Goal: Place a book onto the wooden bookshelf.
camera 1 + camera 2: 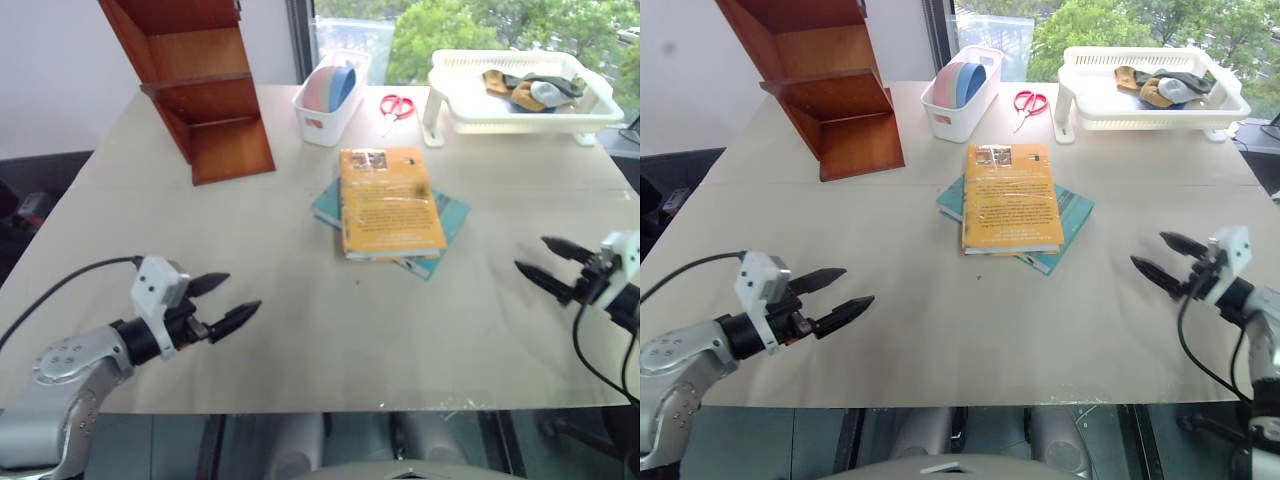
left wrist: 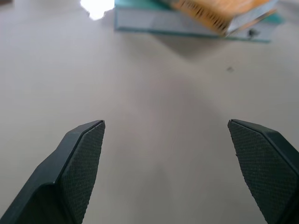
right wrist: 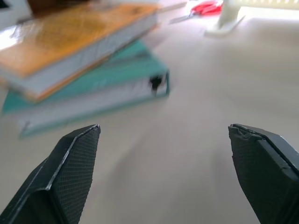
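Observation:
The orange-yellow book (image 1: 388,200) lies flat in the middle of the table, stacked on a thinner teal book (image 1: 449,215). The wooden bookshelf (image 1: 195,80) stands at the table's far left. My left gripper (image 1: 228,301) hovers open over the near left of the table, pointing toward the books and well short of them. At the near right my right gripper (image 1: 548,263) is open too, aimed at the stack from the other side. The book's page edge shows in the right wrist view (image 3: 79,42) and in the left wrist view (image 2: 219,11).
Behind the books stands a small white bin (image 1: 330,100) with pastel items, and red scissors (image 1: 397,105) lie beside it. A white plastic basket (image 1: 520,105) holding cloth sits at the far right. The table's front edge (image 1: 320,410) runs just below both grippers.

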Available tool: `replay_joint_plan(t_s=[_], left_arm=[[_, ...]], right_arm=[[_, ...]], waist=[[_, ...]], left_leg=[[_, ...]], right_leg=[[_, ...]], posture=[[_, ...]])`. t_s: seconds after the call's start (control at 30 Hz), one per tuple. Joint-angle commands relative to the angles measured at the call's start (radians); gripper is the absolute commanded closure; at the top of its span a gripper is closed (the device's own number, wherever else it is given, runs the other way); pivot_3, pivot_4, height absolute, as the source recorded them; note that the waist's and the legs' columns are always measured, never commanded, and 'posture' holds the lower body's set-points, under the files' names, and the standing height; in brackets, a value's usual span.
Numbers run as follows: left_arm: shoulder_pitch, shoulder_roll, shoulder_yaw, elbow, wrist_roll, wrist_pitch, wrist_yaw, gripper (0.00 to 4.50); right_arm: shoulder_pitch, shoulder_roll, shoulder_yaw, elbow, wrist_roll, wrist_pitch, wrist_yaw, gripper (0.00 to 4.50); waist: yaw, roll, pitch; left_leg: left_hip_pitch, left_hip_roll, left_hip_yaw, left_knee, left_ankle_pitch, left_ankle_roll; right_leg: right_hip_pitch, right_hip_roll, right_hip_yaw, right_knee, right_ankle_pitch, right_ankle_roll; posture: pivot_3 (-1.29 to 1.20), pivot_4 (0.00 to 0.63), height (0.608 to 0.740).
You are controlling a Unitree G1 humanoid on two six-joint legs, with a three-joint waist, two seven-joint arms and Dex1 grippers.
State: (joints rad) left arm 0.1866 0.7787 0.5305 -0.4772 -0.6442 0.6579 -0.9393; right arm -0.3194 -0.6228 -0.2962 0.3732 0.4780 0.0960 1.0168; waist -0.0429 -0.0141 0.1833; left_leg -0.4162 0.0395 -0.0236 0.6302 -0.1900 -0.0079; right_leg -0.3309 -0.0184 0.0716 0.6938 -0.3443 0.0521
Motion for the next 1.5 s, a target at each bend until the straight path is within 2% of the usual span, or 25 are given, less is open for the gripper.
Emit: replay_joint_plan(t_s=[0.03,0.13,0.27,0.37,0.47,0.67,0.77,0.9,1.27,1.5], left_arm=[[-0.033,0.083,0.124,-0.036,-0.149,0.052,-0.074,0.08],[-0.062,0.145,0.174,-0.022,-0.22,0.092,-0.093,0.08],[-0.09,0.188,0.21,-0.021,-0.258,0.106,-0.095,0.08],[-0.07,0.216,0.237,-0.033,-0.253,0.112,-0.107,0.08],[-0.021,0.252,0.263,-0.044,-0.218,0.114,-0.128,0.08],[0.058,0.262,0.365,-0.049,-0.222,0.141,-0.164,0.08],[0.081,0.253,0.385,-0.063,-0.222,0.141,-0.162,0.08],[0.087,0.257,0.413,-0.073,-0.243,0.157,-0.157,0.08],[0.107,0.274,0.45,-0.059,-0.227,0.179,-0.184,0.08],[0.129,0.26,0.453,-0.065,-0.232,0.192,-0.188,0.08]], right_arm=[[-0.122,0.041,0.033,-0.01,-0.032,0.027,-0.105,0.0],[-0.278,0.11,0.07,0.085,-0.09,0.065,-0.247,0.0],[-0.457,0.164,0.111,0.281,-0.14,0.1,-0.295,0.0],[-0.525,0.174,0.153,0.436,-0.192,0.069,-0.247,0.0],[-0.579,0.189,0.194,0.576,-0.243,0.025,-0.205,0.0],[-0.634,0.21,0.22,0.735,-0.281,0.018,-0.085,0.0],[-0.634,0.215,0.226,0.75,-0.27,0.031,0.062,0.0],[-0.633,0.228,0.239,0.761,-0.28,0.043,0.179,0.0],[-0.558,0.244,0.293,0.704,-0.32,-0.01,0.362,0.0],[-0.444,0.206,0.3,0.486,-0.273,0.11,0.448,0.0]], waist=[[-0.004,0.001,0.001],[-0.002,0.001,0.001],[0.001,0.001,0.002],[0.003,0.001,0.002],[0.001,0.001,0.002],[-0.02,0.001,0.003],[-0.025,0.001,0.003],[-0.028,0.001,0.003],[-0.027,0.001,0.003],[-0.023,0.001,0.003]], left_leg=[[0.0,0.0,0.0,0.0,0.0,0.0],[-0.001,-0.001,0.002,-0.003,0.0,0.0],[-0.01,-0.001,0.002,-0.005,0.0,0.0],[-0.017,-0.002,0.001,-0.005,0.001,-0.001],[-0.017,-0.002,0.001,-0.007,0.001,-0.001],[-0.014,-0.001,0.003,-0.008,0.001,-0.002],[-0.013,-0.001,0.002,-0.008,0.001,-0.002],[-0.012,-0.001,0.002,-0.008,0.001,-0.002],[-0.011,-0.001,0.001,-0.008,0.001,-0.002],[-0.011,-0.001,0.001,-0.008,0.001,-0.002]], right_leg=[[-0.001,0.0,0.0,0.0,0.0,0.0],[-0.003,0.0,0.002,0.0,0.0,0.0],[-0.013,0.0,0.001,0.0,0.0,0.0],[-0.019,0.0,0.0,0.0,0.0,0.0],[-0.019,0.0,0.0,-0.002,0.0,0.0],[-0.019,0.001,0.001,0.0,0.0,0.0],[-0.017,0.001,0.001,0.0,0.0,0.0],[-0.016,0.001,0.001,0.0,0.0,0.0],[-0.015,0.001,0.0,0.0,0.0,0.0],[-0.014,0.0,0.0,0.0,0.0,0.0]], posture=[[0.0,0.15,0.74],[0.0,0.15,0.74],[0.0,0.15,0.74],[0.0,0.15,0.74],[0.0,0.15,0.74],[0.0,0.15,0.74],[0.0,0.15,0.74],[0.0,0.15,0.74],[0.0,0.15,0.74],[0.0,0.15,0.74]])
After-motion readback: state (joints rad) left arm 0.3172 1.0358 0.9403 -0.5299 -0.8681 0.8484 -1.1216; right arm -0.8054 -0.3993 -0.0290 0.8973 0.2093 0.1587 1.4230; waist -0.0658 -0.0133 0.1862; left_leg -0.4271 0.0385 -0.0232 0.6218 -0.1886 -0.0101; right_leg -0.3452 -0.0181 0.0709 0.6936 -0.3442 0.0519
